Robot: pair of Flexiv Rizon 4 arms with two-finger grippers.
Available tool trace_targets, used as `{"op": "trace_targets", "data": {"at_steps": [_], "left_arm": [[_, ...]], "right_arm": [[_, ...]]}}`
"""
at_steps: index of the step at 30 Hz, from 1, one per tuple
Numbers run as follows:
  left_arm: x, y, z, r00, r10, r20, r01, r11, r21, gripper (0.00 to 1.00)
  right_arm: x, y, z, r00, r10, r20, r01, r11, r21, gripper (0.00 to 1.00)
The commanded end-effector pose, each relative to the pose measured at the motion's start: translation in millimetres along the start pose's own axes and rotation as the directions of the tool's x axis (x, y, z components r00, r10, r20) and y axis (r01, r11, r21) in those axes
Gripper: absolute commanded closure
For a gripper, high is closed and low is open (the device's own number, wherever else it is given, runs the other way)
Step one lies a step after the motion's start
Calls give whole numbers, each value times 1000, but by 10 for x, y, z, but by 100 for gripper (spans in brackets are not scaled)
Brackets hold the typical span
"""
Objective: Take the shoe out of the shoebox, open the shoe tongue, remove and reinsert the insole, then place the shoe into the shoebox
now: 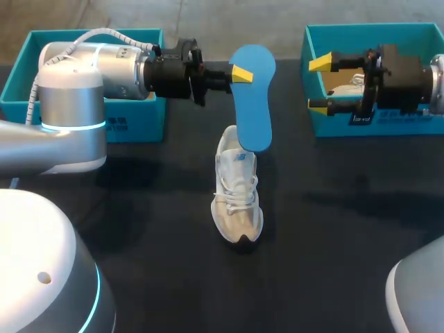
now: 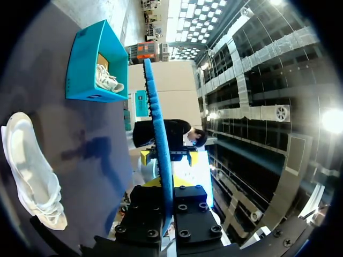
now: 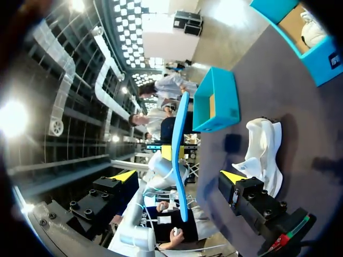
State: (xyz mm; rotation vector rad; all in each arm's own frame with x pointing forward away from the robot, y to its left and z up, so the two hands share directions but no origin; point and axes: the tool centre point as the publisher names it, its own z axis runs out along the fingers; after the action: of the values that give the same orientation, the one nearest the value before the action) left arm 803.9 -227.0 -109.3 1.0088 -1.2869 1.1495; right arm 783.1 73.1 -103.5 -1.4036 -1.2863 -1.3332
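The left pincer (image 1: 239,73), clamped on the top end of the blue insole (image 1: 253,104), holds it at 12 o'clock of the shoe (image 1: 237,191) on the counter (image 1: 139,208), while the right pincer (image 1: 319,84) stands apart at 2 o'clock; pushed in crooked, the floppy insole may buckle or tip the shoe.

Black tabletop (image 1: 347,229) lies open around the pale lace-up sneaker (image 1: 237,201); a flat blue foam insole (image 1: 251,97) (upright) hangs over its heel; 2 teal cardboard shoeboxes (image 1: 135,128) (image 1: 388,126) flank behind.

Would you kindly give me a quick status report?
Left gripper shut on insole, held aloft. Right gripper open, empty. Shoe on table, nothing blocking it.
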Motion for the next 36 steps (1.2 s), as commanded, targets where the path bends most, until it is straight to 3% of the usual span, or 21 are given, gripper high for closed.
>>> {"op": "trace_targets", "data": {"at_steps": [1,25,33,36], "left_arm": [[1,5,1,1000,0,2,0,1000,1,100],[1,5,1,1000,0,2,0,1000,1,100],[63,-13,-59,973,213,-89,-218,975,-49,100],[68,-14,-76,951,300,-67,-304,951,-56,100]], "right_arm": [[-10,52,14,1000,-3,3,3,1000,8,0],[-17,81,21,1000,-18,7,18,1000,7,0],[-17,81,21,1000,-18,7,18,1000,7,0],[-17,81,21,1000,-18,7,18,1000,7,0]]}}
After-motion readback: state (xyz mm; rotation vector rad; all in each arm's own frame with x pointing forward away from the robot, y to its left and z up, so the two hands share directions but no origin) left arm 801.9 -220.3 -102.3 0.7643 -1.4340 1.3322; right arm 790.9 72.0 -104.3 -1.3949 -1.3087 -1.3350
